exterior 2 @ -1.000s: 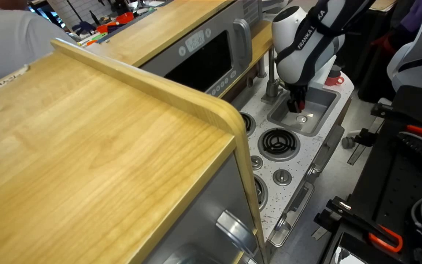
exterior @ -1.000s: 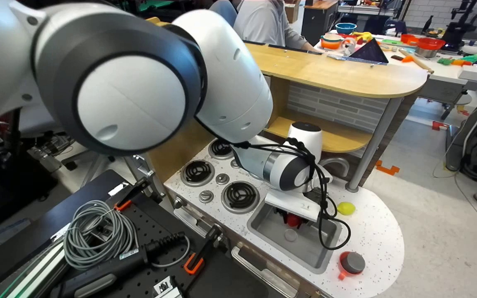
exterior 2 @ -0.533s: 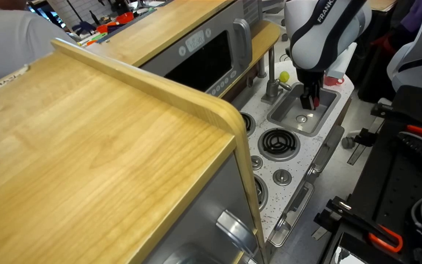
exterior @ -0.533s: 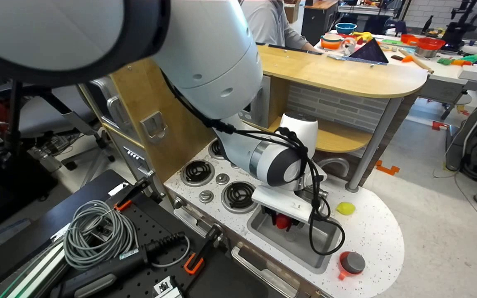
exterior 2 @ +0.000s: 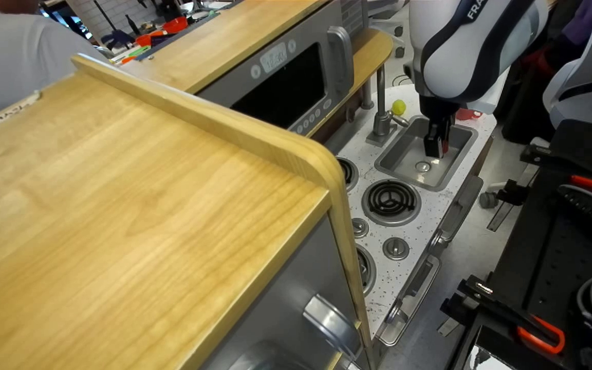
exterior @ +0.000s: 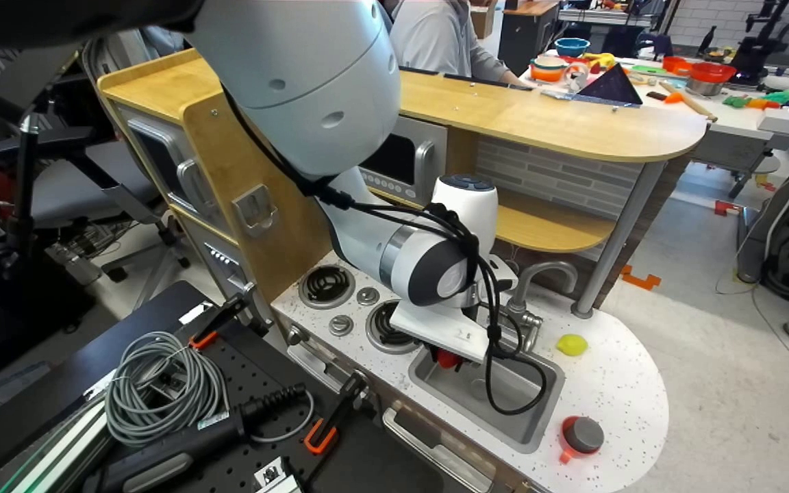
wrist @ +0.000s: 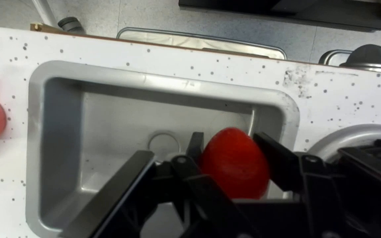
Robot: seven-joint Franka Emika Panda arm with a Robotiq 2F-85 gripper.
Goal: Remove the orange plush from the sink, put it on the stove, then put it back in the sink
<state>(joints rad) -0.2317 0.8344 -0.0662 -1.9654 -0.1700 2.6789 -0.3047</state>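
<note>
Gripper grasping: its black fingers sit against both sides of the red-orange, egg-shaped soft plush, narrower end toward the fingertips, long axis roughly along the fingers. Below this grip lies one end of the rectangular grey metal sink; whether the plush clears the rim I can't tell. Sideways off one finger, just past that end, lies the nearest burner of the white-topped stove with black coils in silver rings; most of the sink lies off the opposite finger. I judge this the outbound carry, though a return would look alike: lift, then shift toward that burner.
</note>
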